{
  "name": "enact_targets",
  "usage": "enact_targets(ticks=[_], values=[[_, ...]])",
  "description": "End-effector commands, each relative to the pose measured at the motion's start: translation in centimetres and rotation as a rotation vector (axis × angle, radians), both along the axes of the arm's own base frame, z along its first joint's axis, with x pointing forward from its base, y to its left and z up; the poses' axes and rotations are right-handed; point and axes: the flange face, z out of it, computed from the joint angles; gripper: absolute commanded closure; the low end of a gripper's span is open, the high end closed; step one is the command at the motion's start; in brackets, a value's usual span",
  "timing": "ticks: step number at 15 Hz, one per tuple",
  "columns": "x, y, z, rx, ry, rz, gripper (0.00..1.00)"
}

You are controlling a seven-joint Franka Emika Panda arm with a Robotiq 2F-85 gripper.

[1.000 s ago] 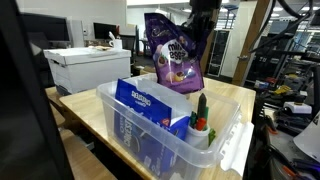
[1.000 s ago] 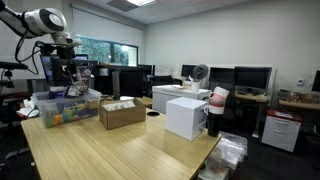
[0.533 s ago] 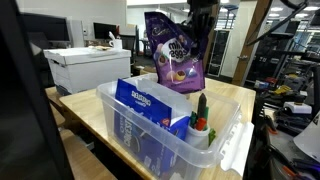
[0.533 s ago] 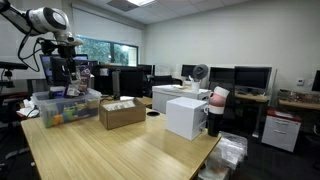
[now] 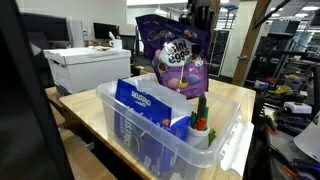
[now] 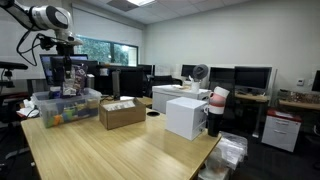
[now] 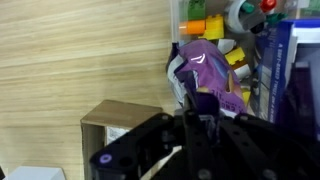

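Note:
My gripper (image 5: 198,16) is shut on the top edge of a purple snack bag (image 5: 175,58) and holds it in the air above a clear plastic bin (image 5: 222,138). The bag hangs tilted, its lower end at about the bin's rim. In the wrist view the gripper (image 7: 198,108) pinches the purple bag (image 7: 208,68), with the bin's contents below it. In an exterior view the arm (image 6: 45,17) holds the bag (image 6: 68,72) over the bin (image 6: 62,107) at the table's far corner. Inside the bin are a blue box (image 5: 150,105) and some red and green things (image 5: 201,118).
The bin stands on a wooden table (image 6: 110,150). An open cardboard box (image 6: 122,111) sits beside the bin; it also shows in the wrist view (image 7: 115,125). A white printer box (image 6: 186,115) stands further along the table. Desks with monitors (image 6: 250,77) fill the room behind.
The bag has risen a little and swung to a more tilted pose above the bin. The arm has lifted slightly.

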Motion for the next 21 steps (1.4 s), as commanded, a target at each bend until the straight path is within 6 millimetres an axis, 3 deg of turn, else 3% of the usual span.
enact_targets(ticks=[1,6,12,21], values=[[0.4,0.6,0.8,0.035,0.076,-0.008,0.99],[1.0,0.9,0.7,0.027,0.11,-0.062,0.99],[2.7,1.3,-1.1,-0.049,0.136,-0.155,0.99],[5.2,3.9,-3.8,-0.139,0.174,-0.26,0.99]])
